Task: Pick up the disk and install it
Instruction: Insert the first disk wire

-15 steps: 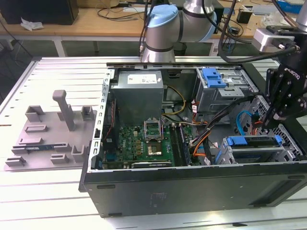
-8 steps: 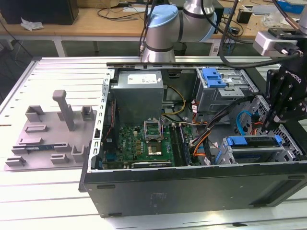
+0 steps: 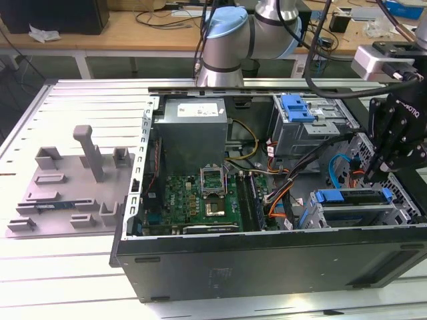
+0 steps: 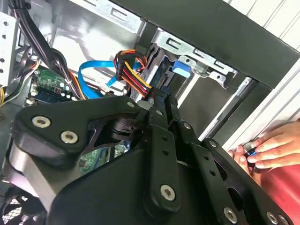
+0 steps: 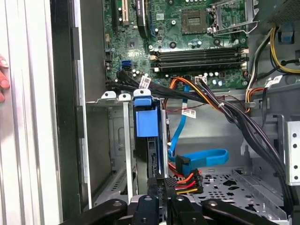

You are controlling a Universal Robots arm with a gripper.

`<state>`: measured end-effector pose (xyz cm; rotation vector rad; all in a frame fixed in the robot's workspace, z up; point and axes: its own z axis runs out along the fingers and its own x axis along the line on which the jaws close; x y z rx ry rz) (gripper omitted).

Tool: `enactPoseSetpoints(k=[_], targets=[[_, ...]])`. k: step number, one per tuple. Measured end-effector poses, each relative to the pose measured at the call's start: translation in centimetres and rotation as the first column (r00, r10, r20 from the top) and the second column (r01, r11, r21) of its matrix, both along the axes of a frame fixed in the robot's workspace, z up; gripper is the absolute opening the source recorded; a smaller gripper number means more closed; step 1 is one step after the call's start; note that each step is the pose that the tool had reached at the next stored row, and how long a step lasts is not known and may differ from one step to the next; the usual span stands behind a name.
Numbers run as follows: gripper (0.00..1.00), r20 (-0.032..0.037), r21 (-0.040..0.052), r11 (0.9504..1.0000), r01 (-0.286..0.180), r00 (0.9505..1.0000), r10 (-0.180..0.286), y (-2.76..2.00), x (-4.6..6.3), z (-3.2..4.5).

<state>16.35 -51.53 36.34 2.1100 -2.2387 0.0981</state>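
Blue-railed disk [image 3: 353, 196] sat in the drive cage [image 3: 373, 217] at the corner of the open case [image 3: 267, 267] on the exterior view's right. Long axis ran along the exterior view's left-right, with the blue tab end pointing toward the motherboard [image 3: 200, 200]. Gripper [image 3: 369, 175] hung just above the disk's other end, close to the rail; contact not resolvable. Grey power supply [image 3: 193, 127] sat at the far side of the case, well apart from the disk. Grey fixture plate [image 3: 67, 180] lay on the table outside the case, on the exterior view's left.

Second wrist view: black gripper [image 4: 163, 96] linkage took up the foreground, its nose close against the disk [image 4: 182, 69], whose blue tab showed beyond it inside the cage. Red-yellow-orange power cable [image 4: 133, 70] and blue data cable [image 4: 93, 75] ran just beside the nose. A person's hand [image 4: 269, 145] rested outside the case wall.

First wrist view: disk [image 5: 147, 126] stood on edge in the cage, thin side toward the camera. Long axis ran from the gripper [image 5: 161, 187] straight toward the motherboard [image 5: 187, 47], tab end nearest the board. Power cable plug [image 5: 185, 180] sat just beside the gripper. Couldn't tell from any of the three views whether the gripper was clamped on the disk, or on anything at all.
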Motion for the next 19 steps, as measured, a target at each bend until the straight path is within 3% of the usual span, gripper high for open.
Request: enactPoseSetpoints(k=[6, 8, 10, 19], targets=[[0.17, 0.0001, 0.0054, 0.9999, -0.015, 0.9999, 0.015, -0.60, -0.06, -0.01], [0.17, 0.0001, 0.0058, 0.9996, -0.028, 0.9996, 0.028, -0.61, -0.06, -0.01], [0.17, 0.0000, 0.0057, 0.9973, -0.073, 0.9973, 0.073, -0.62, -0.05, -0.02], [0.17, 0.0001, 0.0056, 0.9967, -0.081, 0.9967, 0.081, -0.62, -0.06, -0.02]])
